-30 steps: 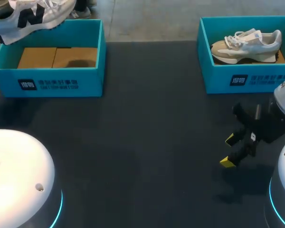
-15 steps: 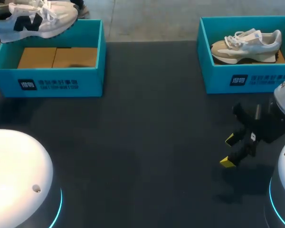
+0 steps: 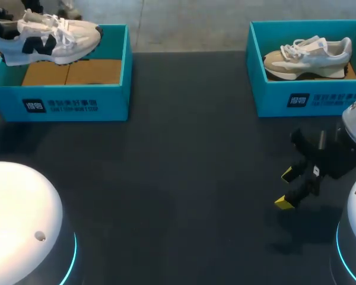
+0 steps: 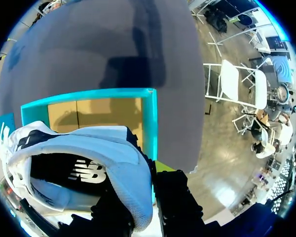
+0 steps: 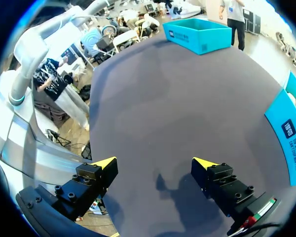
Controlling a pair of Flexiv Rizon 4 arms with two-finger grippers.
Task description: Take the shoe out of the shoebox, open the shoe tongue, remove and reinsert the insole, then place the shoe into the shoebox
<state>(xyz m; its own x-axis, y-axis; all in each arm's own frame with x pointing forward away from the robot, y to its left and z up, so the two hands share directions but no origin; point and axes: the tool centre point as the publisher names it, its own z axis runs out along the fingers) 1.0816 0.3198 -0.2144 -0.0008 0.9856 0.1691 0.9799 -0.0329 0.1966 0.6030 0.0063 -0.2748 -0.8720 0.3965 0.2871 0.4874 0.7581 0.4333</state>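
Note:
A white shoe with navy side marks (image 3: 47, 37) hangs level over the far left part of the left teal shoebox (image 3: 110, 89). In the left wrist view my left gripper (image 4: 150, 173) is shut on the heel collar of the white shoe (image 4: 84, 158), and the cardboard floor of the left shoebox (image 4: 93, 113) lies below it. My right gripper (image 3: 289, 187) stands open low over the table in front of the right shoebox (image 3: 267, 95). In the right wrist view nothing lies between the spread fingers of my right gripper (image 5: 154, 163).
A beige and white shoe (image 3: 308, 53) lies in the right shoebox. The white bases of my arms (image 3: 24, 219) fill the near corners. A wide stretch of dark table (image 3: 184, 166) lies between the two boxes.
The white shoe has come down towards the left shoebox and a little to the right, and has tipped level. The right arm has not moved.

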